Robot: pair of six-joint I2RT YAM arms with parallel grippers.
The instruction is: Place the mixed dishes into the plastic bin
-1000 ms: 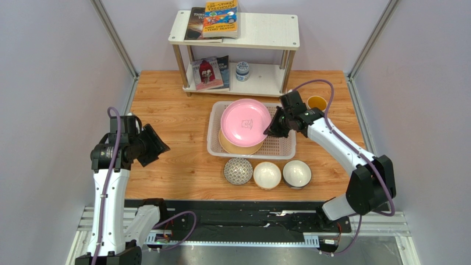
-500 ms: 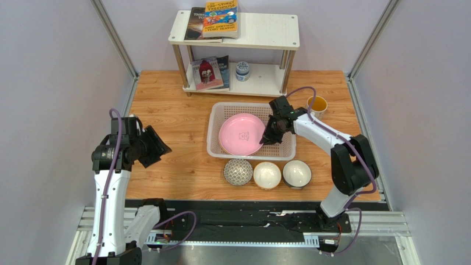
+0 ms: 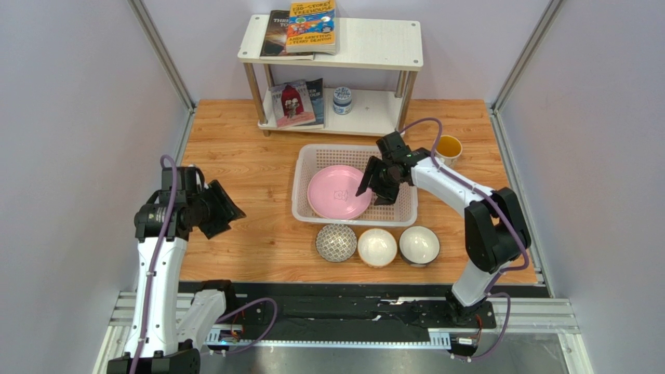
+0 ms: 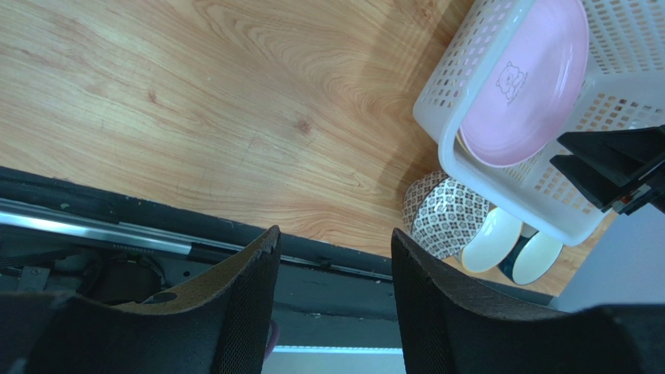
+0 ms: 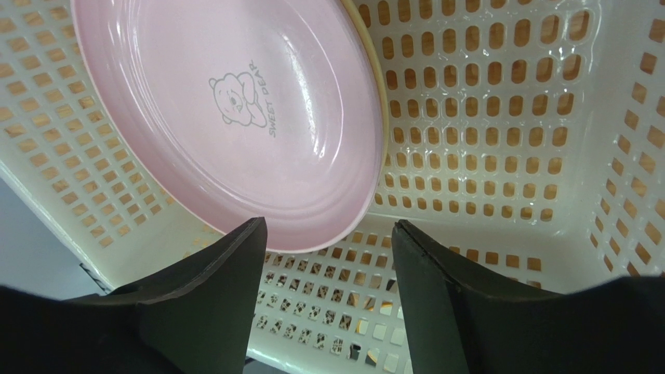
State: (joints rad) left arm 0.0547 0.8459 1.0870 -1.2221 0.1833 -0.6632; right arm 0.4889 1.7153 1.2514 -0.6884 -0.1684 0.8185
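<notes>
Hovering low inside the plastic bin (image 5: 484, 101), the right pincer (image 5: 328, 230) stands wide and empty. The pink plate (image 5: 234, 117) lies flat in the bin, directly under and ahead of its fingertips, so that plate's step looks done. Next, I judge, it must lift clear while the left pincer reaches for the grey patterned bowl (image 3: 336, 241), on the bench just outside the bin wall on the near side. The left pincer (image 4: 332, 241), well apart, is likewise wide and empty.

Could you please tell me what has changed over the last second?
The right gripper lowered the tilted pink plate flat onto the pale yellow plate in the plastic bin, then opened and let it go. The left gripper, open, barely shifted; the three bowls and the mug stayed put.
</notes>
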